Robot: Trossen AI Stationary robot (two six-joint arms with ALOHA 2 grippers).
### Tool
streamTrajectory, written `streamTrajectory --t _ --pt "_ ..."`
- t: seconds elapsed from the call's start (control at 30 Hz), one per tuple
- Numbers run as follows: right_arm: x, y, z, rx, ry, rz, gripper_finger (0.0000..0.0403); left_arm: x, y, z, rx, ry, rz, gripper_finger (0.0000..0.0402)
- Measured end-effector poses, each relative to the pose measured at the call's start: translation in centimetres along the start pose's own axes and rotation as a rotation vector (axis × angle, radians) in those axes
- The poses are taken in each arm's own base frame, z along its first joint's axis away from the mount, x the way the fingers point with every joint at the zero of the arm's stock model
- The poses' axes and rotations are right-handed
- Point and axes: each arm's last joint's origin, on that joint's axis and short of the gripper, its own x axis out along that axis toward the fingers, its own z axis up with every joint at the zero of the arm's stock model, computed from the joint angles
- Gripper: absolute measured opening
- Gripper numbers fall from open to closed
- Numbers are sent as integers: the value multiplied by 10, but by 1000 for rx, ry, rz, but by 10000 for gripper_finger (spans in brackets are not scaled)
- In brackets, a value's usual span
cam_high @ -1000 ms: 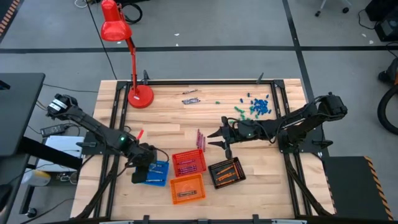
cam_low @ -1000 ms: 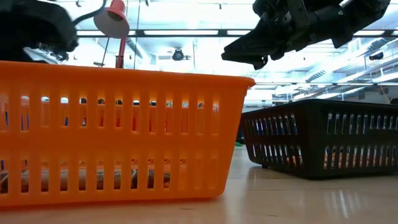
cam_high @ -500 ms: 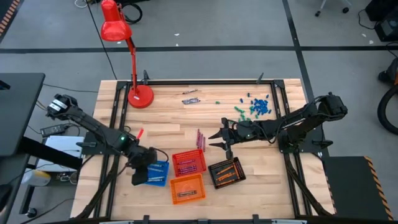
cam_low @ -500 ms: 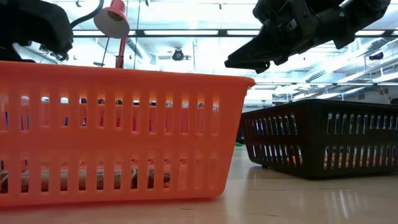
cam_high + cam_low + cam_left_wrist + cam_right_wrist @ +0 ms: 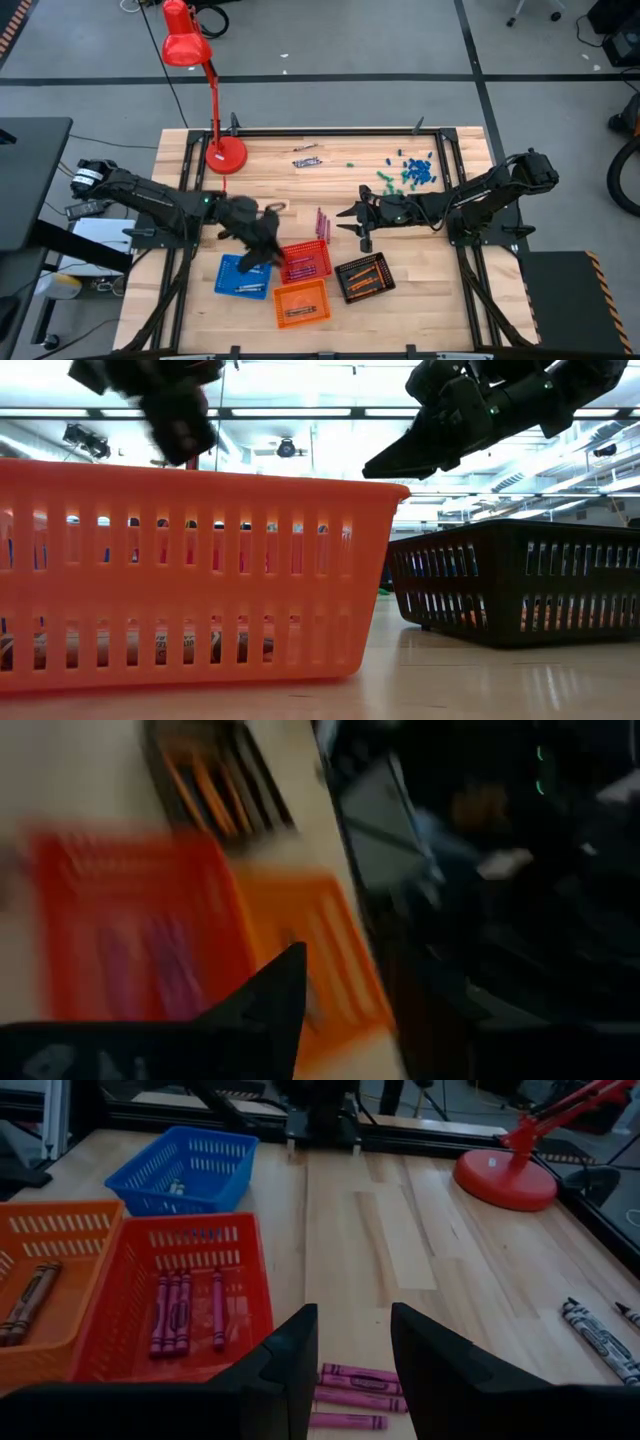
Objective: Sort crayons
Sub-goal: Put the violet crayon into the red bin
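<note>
Four magenta crayons (image 5: pixel 352 1386) lie loose on the wood just under my right gripper (image 5: pixel 350 1365). That gripper hangs open above them, fingers on either side, touching nothing. More magenta crayons (image 5: pixel 180 1315) lie in the red basket (image 5: pixel 304 262). A brown crayon (image 5: pixel 30 1295) lies in the orange basket (image 5: pixel 301 302). Grey crayons (image 5: pixel 306 156) rest on the table at the far side. My left gripper (image 5: pixel 266 246) hovers beside the red basket's left edge, above the blue basket (image 5: pixel 243 276). Its wrist view is blurred.
A black basket (image 5: pixel 363 276) with orange crayons stands right of the red one. Small green and blue bits (image 5: pixel 410 172) lie scattered at the far right. A red desk lamp (image 5: pixel 226 154) stands at the far left. Bare wood lies between the lamp and the baskets.
My left gripper has risen from over the blue basket. It has swung toward the table's right and far side, tipping up, and now hangs by the red basket's left edge. The blue basket now shows uncovered.
</note>
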Motion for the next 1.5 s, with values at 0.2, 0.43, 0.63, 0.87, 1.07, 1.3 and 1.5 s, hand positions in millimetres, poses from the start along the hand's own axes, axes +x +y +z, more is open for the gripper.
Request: streamTrajectory --t 0.2,0.43,0.63,0.87,1.07,1.3,1.5 --pt "0 0 0 0 1 0 132 -15 34 17 149 -203 457 148" --pt "0 -3 -4 2 39 -85 132 -24 96 27 132 -181 727 148" --pt "0 -6 -5 2 56 -105 132 -35 147 26 109 -120 871 148" --pt "0 -8 -9 -11 60 -112 132 -52 194 21 48 -103 987 148" --pt "0 -11 -10 -6 49 -120 132 -58 223 34 -19 -53 1037 148" --pt "0 -11 -10 -14 51 -113 132 -47 247 64 74 113 1032 148" --pt "0 -11 -10 -14 51 -93 132 -57 266 98 66 211 1043 148"
